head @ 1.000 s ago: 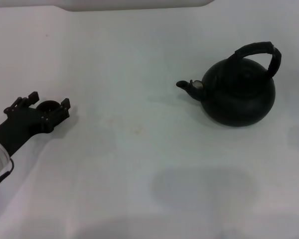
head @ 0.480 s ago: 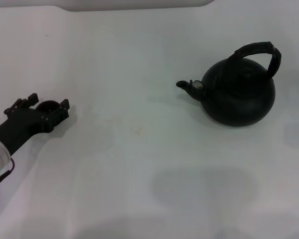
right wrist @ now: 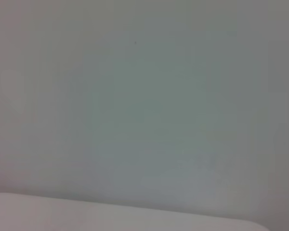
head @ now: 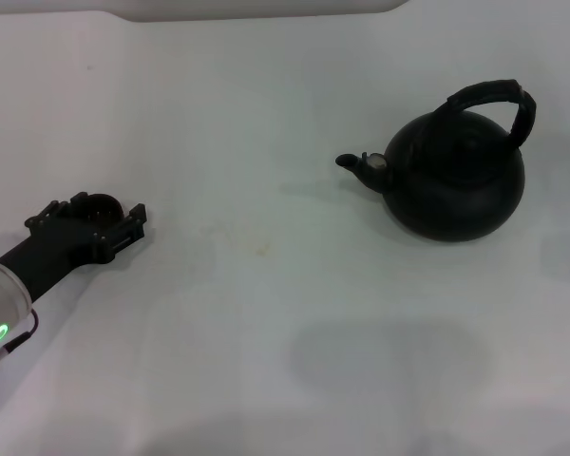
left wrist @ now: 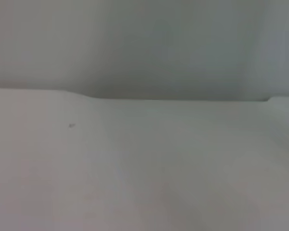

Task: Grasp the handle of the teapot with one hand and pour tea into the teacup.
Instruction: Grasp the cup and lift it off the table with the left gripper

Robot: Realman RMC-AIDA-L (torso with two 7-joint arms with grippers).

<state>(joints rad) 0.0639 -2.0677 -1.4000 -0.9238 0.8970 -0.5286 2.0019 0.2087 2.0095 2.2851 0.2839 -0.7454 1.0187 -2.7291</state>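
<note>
The matte black teapot [head: 456,180] stands upright at the right of the white table, its short spout [head: 356,163] pointing left. Its arched black handle [head: 489,95] rises over the top with nothing touching it. My left gripper [head: 93,220] lies low over the table at the far left, far from the teapot. The small dark teacup [head: 100,202] sits between its fingers and is partly hidden by them. My right gripper is out of view. Both wrist views show only blank pale surface.
The white table [head: 266,285] stretches between the teacup and the teapot. Its far edge [head: 266,13] runs along the top of the head view. A soft shadow [head: 389,366] lies on the table near the front.
My left gripper has shifted a little to the right and turned, and the teacup has moved slightly right with it. The teapot has not moved.
</note>
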